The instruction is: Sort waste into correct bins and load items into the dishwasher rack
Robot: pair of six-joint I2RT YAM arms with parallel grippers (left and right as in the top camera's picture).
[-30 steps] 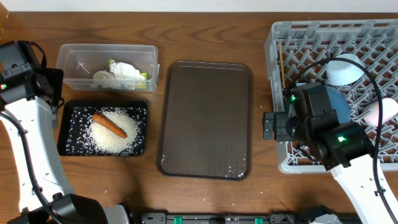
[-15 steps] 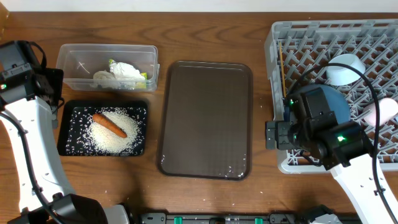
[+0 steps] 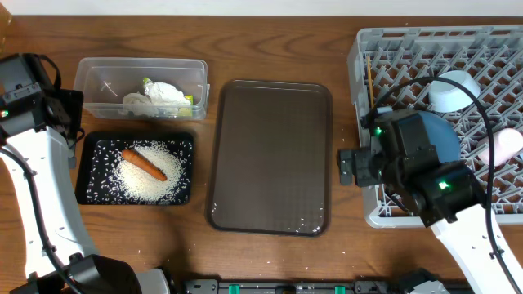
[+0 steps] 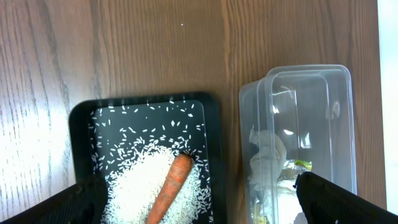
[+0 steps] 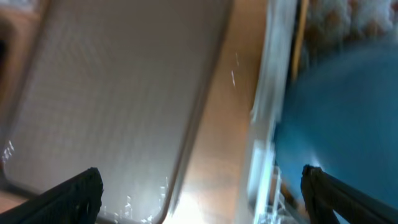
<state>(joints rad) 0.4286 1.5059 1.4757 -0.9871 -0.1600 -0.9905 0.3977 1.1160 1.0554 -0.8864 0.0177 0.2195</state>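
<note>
Fingers [image 4: 74, 202] of the left gripper [image 4: 200, 186] stand wide apart and hold nothing, near two bins. One black tray [image 3: 88, 175] carries one carrot [image 3: 144, 163] on a heap of rice [image 3: 147, 184]. One clear tub [image 3: 90, 82] holds one wrapper [image 3: 167, 92] and one packet [image 3: 189, 100]. The right gripper [image 5: 200, 180], equally wide and empty, hangs between the single brown tray [image 3: 270, 155] and the rack [image 3: 392, 49]. In the rack I count two bowls, a dark-blue bowl [image 3: 443, 140] and a light-blue bowl [image 3: 454, 90], one cup [image 3: 505, 147], and chopsticks [image 3: 370, 86] too thin to count.
</note>
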